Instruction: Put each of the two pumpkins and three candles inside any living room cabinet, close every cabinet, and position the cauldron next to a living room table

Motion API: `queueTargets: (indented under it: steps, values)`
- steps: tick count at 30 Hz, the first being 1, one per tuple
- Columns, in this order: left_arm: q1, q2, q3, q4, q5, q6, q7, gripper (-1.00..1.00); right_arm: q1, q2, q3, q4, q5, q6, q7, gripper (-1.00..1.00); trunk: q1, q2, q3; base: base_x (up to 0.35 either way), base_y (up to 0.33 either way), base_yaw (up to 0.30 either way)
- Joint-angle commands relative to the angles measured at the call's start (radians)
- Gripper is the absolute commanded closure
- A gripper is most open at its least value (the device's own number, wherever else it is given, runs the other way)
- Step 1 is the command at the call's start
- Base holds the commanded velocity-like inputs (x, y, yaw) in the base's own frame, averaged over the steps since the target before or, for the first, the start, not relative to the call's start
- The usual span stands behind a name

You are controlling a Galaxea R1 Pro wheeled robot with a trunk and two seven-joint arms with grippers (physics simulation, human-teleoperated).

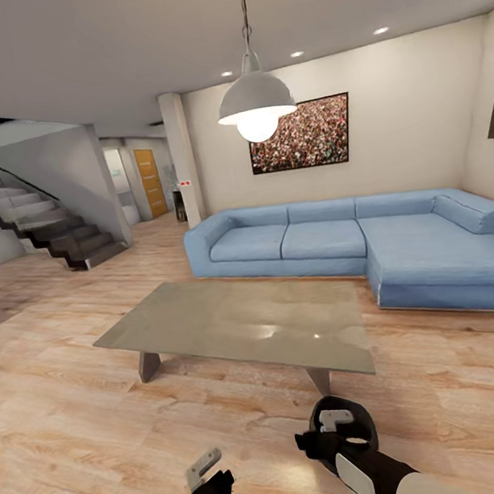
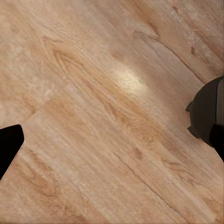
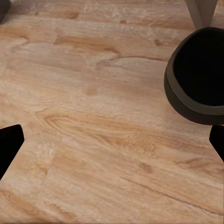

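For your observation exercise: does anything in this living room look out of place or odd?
Only one thing: a black cauldron stands on the wooden floor near the coffee table's leg, by the right claw. Nothing looks spilled, tilted or damaged.

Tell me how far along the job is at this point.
Looks done: the cauldron stands on the floor close to a leg of the table. In hand: nothing; the right claw hovers open beside the cauldron, and the left claw is open over bare floor. Left: the pumpkins, candles and cabinet closing cannot be judged from these views.
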Motion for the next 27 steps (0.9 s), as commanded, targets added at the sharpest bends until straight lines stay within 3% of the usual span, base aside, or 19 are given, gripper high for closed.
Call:
queueTargets:
  steps: [1,11,22,27]
  values:
    - [-0.001,0.001,-0.004,-0.002,0.007,0.002,0.008,-1.00,0.000,-0.001,0.007,-0.002,-0.007,0.004,-0.004,-1.00,-0.004,0.007,0.002,0.000,0.000,0.269]
    - [-0.001,0.009,0.001,-0.001,0.009,0.002,0.008,-1.00,0.000,-0.001,0.008,-0.002,-0.005,0.004,0.003,-1.00,-0.042,0.077,0.034,0.000,0.000,0.234]
    - [-0.001,0.015,0.081,0.034,0.009,0.003,0.011,-1.00,0.000,-0.001,0.009,-0.002,-0.005,0.004,0.000,-1.00,-0.084,0.154,0.068,0.000,0.000,0.128]
    - [-0.001,0.039,0.127,0.058,0.012,0.004,0.011,-1.00,0.000,0.001,0.010,-0.002,-0.005,0.004,-0.004,-1.00,-0.104,0.189,0.084,0.000,0.000,0.268]
